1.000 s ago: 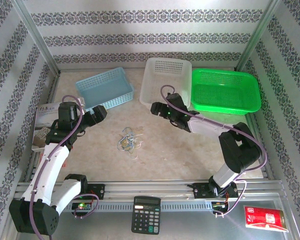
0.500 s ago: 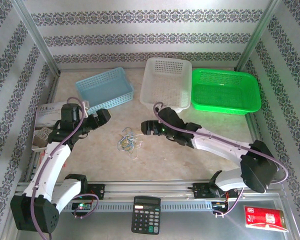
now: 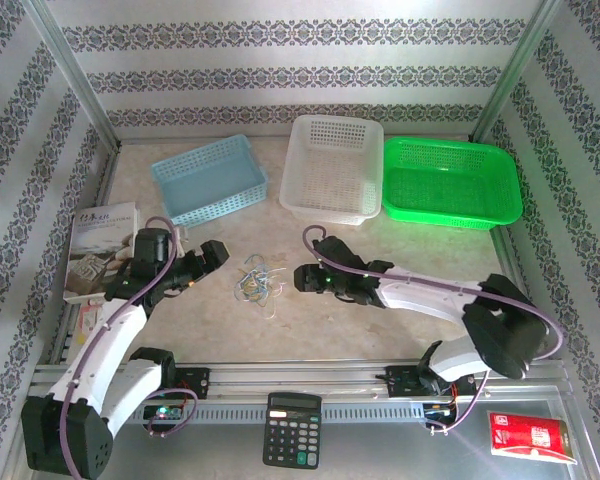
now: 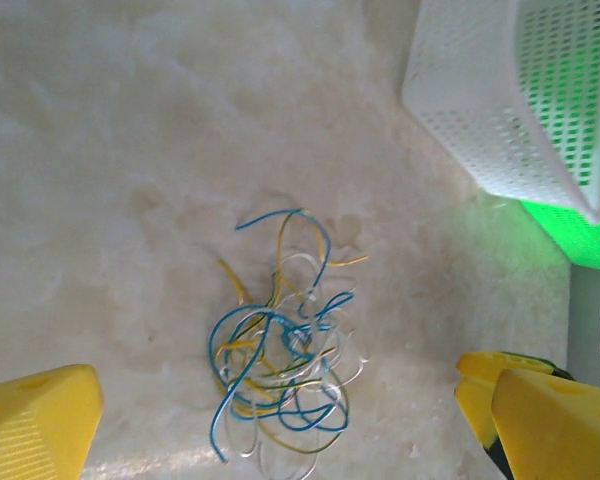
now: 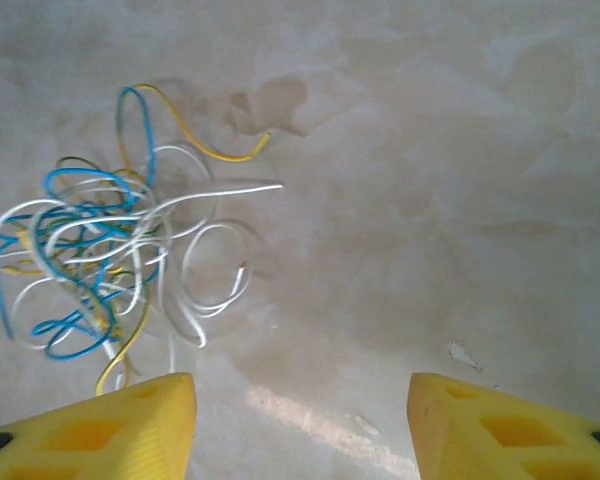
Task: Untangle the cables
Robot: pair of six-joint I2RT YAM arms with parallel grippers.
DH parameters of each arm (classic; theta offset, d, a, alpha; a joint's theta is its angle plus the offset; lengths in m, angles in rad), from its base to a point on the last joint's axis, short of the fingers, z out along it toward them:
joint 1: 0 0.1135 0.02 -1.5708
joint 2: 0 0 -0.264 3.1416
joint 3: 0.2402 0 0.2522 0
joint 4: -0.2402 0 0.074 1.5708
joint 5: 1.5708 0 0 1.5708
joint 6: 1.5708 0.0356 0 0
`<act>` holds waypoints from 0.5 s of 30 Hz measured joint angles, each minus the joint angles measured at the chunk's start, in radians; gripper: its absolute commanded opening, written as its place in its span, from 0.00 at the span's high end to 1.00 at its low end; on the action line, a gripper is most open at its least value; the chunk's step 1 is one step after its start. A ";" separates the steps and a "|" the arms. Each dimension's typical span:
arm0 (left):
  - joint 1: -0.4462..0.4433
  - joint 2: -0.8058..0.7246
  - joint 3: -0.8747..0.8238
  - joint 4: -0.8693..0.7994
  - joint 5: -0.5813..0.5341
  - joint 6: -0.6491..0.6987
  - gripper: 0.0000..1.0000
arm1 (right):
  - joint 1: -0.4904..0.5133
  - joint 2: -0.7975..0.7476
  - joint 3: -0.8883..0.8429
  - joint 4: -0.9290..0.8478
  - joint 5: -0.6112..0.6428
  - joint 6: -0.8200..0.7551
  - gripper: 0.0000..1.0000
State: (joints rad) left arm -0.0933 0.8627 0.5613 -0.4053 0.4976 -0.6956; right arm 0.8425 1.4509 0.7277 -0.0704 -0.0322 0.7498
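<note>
The cables [image 3: 258, 282] lie in one small tangle of thin blue, yellowish and whitish loops on the pale table, left of centre. My left gripper [image 3: 215, 252] hovers just left of the tangle. In the left wrist view its yellow fingers [image 4: 40, 425] stand wide apart, open, with the cables [image 4: 280, 360] on the table between and beyond them. My right gripper [image 3: 302, 278] is low, just right of the tangle. Its jaws [image 5: 300, 400] are open over bare table, with the cables [image 5: 90, 260] up and to the left of them, untouched.
A blue basket [image 3: 209, 178], a white basket [image 3: 332, 165] and a green basket [image 3: 450, 182] line the back of the table. A book [image 3: 98, 250] lies at the left edge. A calculator [image 3: 292, 430] and a red packet [image 3: 532, 437] sit beyond the front rail.
Both grippers have closed in on the tangle. The right arm stretched out leftwards and down toward it; the left gripper came forward and lower beside it. The cables have not moved.
</note>
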 measured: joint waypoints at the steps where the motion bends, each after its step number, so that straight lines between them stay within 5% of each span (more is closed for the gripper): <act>1: -0.005 0.000 -0.007 0.000 -0.001 -0.004 0.00 | 0.000 0.023 0.008 0.005 0.000 0.005 0.50; 15: -0.032 0.011 -0.013 0.024 -0.004 -0.013 0.00 | 0.000 0.266 0.167 0.140 0.004 0.063 0.65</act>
State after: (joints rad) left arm -0.1253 0.8738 0.5488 -0.3813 0.4934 -0.7082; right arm 0.8421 1.7168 0.8944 0.0696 -0.0284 0.8131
